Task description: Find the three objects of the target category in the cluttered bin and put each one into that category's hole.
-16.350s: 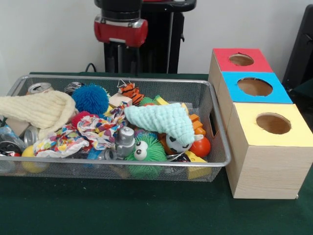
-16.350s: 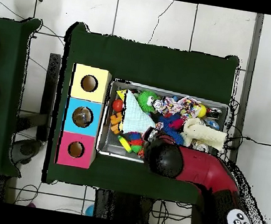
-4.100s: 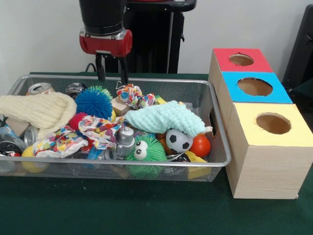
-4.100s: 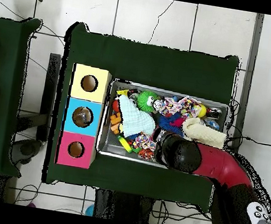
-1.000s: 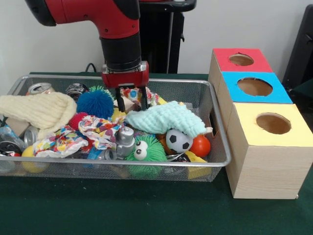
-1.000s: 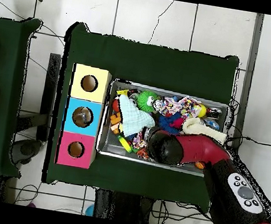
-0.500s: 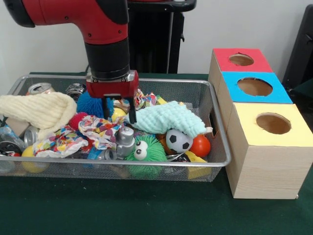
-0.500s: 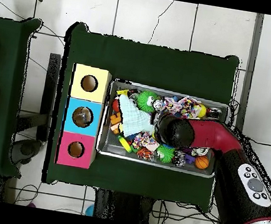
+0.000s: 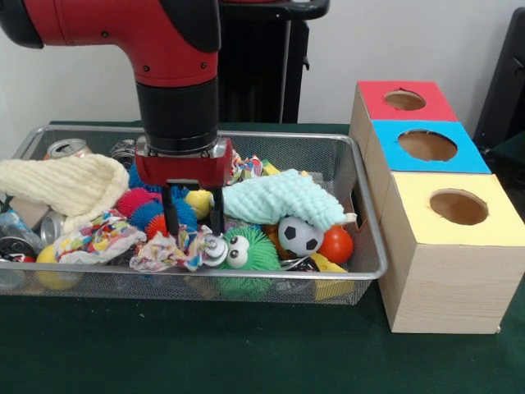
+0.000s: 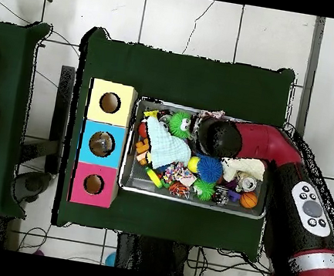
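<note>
My gripper [image 9: 194, 231] is open and low in the wire bin [image 9: 361, 205], near its front side. Its two fingers [image 9: 171, 217] straddle a bunched patterned cloth [image 9: 168, 250], with a blue spiky ball [image 9: 152, 212] just behind them. A mint knit cloth [image 9: 275, 199] lies to the right of the gripper and a cream knit cloth [image 9: 61, 185] to the left. In the overhead view the arm's wrist [image 10: 219, 137] hides the fingers. The three boxes have a red hole [image 9: 404, 100], a blue hole [image 9: 426, 145] and a yellow hole [image 9: 458, 207].
The bin also holds a green fuzzy toy with eyes [image 9: 246, 250], a small soccer ball [image 9: 297, 236], an orange ball [image 9: 335, 245], a yellow ball [image 9: 199, 202], cans [image 9: 66, 148] and a second patterned cloth [image 9: 98, 236]. The boxes [image 10: 103, 144] stand against the bin's end.
The arm has come toward the bin's front edge and dropped lower. The patterned cloth has been pushed forward and bunched up, beside the metal can. The fingers stay apart.
</note>
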